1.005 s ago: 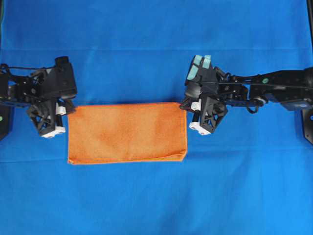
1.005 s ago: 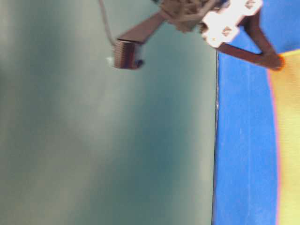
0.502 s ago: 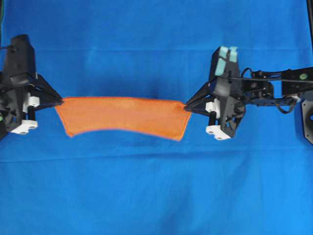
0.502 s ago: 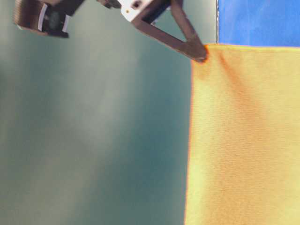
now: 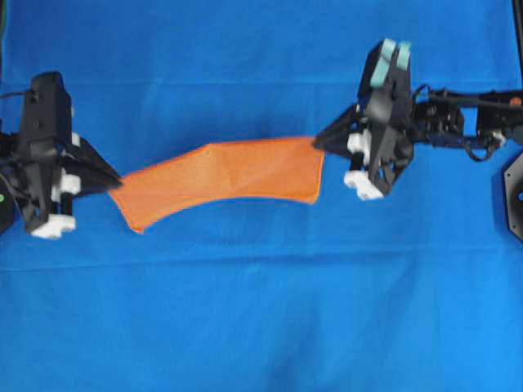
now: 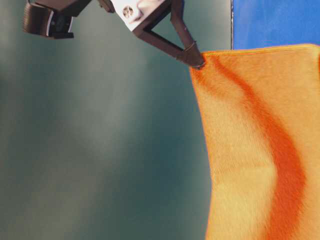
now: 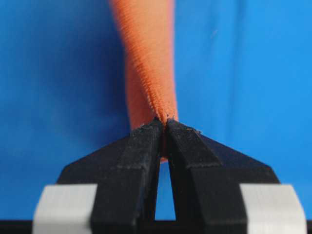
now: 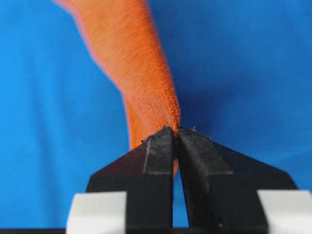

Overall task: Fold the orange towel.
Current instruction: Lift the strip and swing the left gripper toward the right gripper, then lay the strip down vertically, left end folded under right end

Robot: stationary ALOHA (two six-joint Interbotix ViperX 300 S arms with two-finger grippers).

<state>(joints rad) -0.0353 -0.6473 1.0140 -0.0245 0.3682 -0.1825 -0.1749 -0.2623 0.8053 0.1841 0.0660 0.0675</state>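
Since the earlier frame the orange towel (image 5: 225, 181) is lifted off the blue sheet (image 5: 261, 327) and is now slanted, its right end carried farther up the overhead view. At the left, the left gripper (image 5: 114, 177) is clamped on one end; at the right, the right gripper (image 5: 319, 143) is clamped on the other. The nubby, already doubled cloth is hung slack between them, long axis running gripper to gripper, so either end could be swung across for the next fold.

No readable text, no labels, no numbers (any view)
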